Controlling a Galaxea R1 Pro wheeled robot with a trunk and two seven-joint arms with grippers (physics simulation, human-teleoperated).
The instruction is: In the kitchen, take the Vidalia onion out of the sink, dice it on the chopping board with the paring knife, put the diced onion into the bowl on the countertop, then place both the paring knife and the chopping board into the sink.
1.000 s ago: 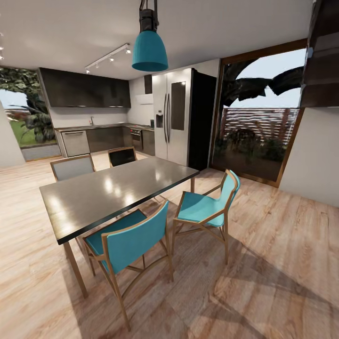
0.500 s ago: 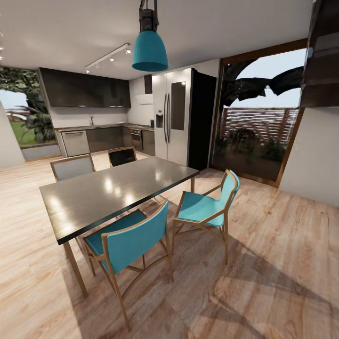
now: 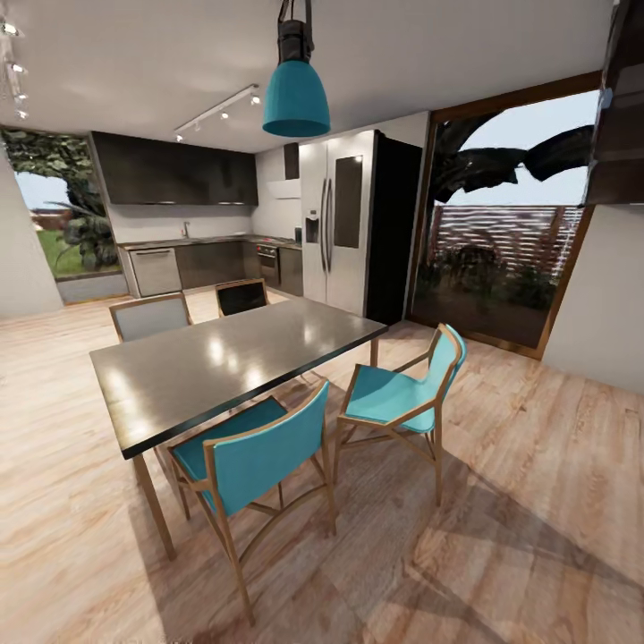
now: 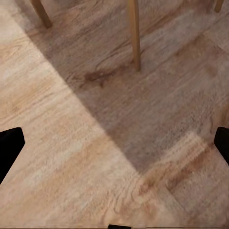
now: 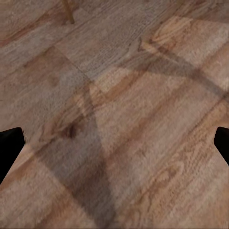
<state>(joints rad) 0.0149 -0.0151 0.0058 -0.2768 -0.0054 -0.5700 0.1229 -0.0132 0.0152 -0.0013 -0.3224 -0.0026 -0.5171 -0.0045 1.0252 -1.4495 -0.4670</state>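
Observation:
The kitchen lies far off at the back left, where the grey countertop (image 3: 207, 240) runs over dark cabinets with a thin tap (image 3: 186, 230) standing on it. The sink basin is too distant to make out. The Vidalia onion, chopping board, paring knife and bowl are out of view. My left gripper (image 4: 114, 148) hangs open over the wooden floor, its dark fingertips (image 4: 9, 145) wide apart with nothing between them. My right gripper (image 5: 114, 143) is open as well, above bare floorboards.
A glossy dining table (image 3: 224, 358) stands between me and the kitchen, with two teal chairs (image 3: 259, 456) (image 3: 402, 394) on its near side. A teal pendant lamp (image 3: 295, 94) hangs above. A steel fridge (image 3: 344, 224) stands behind, and open wood floor (image 3: 537, 501) stretches right.
The whole head view has shifted a little right and down, so the camera has moved. The furniture itself has not moved.

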